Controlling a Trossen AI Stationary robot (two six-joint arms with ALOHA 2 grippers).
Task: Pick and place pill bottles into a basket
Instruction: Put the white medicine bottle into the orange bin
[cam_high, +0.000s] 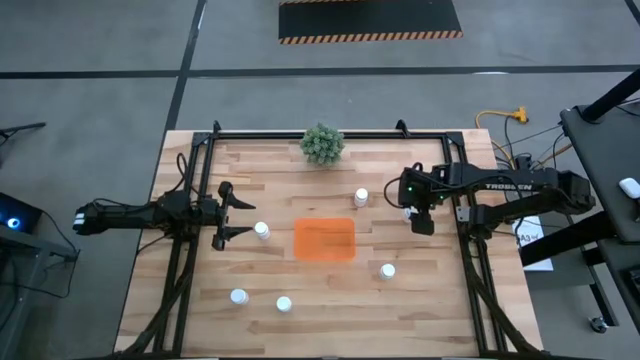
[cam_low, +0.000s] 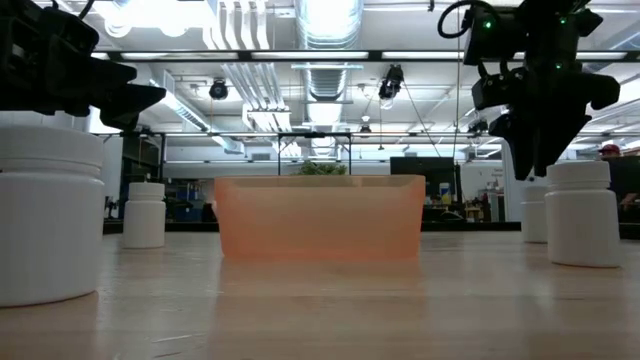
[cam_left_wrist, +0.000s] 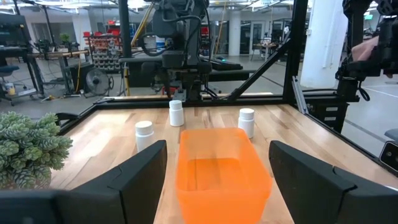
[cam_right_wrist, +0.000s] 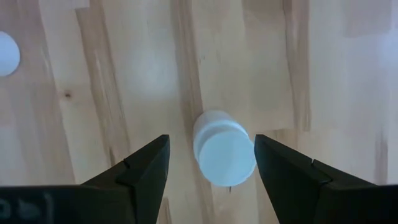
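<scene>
My right gripper (cam_right_wrist: 211, 142) points down at the table's right side (cam_high: 420, 218). It is open, with one finger on either side of a white pill bottle (cam_right_wrist: 224, 155) that stands upright on the wood below it. A gap shows on only one side of the bottle. The orange basket (cam_high: 323, 240) sits at the table's middle. Other bottles stand upright around it: one beyond it (cam_high: 361, 197), one to its left (cam_high: 262, 231), one near its right corner (cam_high: 387, 270) and two toward the near edge (cam_high: 238, 296) (cam_high: 284, 304). My left gripper (cam_high: 232, 210) waits open and level at the left.
A small green plant (cam_high: 322, 143) stands at the table's far edge. A black frame (cam_high: 330, 134) runs along the far edge and both sides. Bare wood lies between the basket and my right gripper.
</scene>
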